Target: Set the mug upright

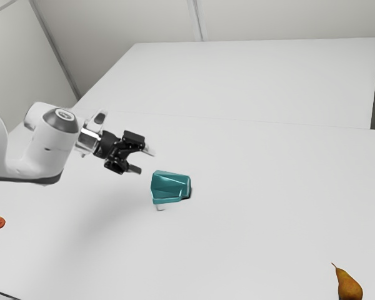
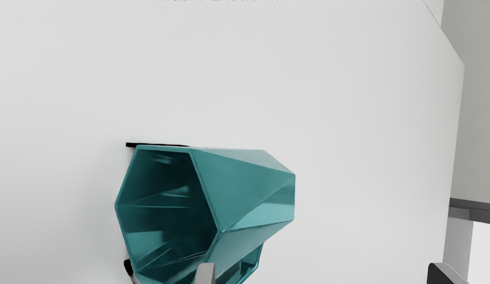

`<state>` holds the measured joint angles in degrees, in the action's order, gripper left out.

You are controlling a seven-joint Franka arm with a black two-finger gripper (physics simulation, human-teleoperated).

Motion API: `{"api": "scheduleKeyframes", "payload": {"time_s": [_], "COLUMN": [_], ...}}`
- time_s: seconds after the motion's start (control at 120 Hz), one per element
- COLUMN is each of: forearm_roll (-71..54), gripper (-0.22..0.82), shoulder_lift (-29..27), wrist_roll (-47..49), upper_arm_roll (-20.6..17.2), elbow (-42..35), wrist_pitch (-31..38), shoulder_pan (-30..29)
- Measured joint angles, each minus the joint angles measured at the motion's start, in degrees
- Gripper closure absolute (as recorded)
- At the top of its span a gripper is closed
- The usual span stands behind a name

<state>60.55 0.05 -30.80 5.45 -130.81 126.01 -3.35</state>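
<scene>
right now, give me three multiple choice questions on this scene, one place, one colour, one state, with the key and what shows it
1. Where is the pear?
A) inside the mug
B) the exterior view's upper left
C) the exterior view's lower right

2. What colour is the mug?
A) teal
B) red
C) yellow

3. How does the mug lie?
A) upright
B) on its side
C) upside down

Key:
1 C, it sits near that corner
2 A, both views show teal walls
3 B, its mouth opens sideways
</scene>
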Motion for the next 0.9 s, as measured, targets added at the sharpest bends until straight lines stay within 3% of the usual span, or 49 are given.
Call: {"api": "scheduleKeyframes", "payload": {"time_s": [0.9], "forearm_roll": [19.6], "gripper": [0.02], "shoulder_lift": [9.0], "wrist_roll": [-17.8], "upper_arm_roll": [-0.1], "elbow": [-0.3], "wrist_pitch": [-0.1], "shoulder_pan": [1.0]}}
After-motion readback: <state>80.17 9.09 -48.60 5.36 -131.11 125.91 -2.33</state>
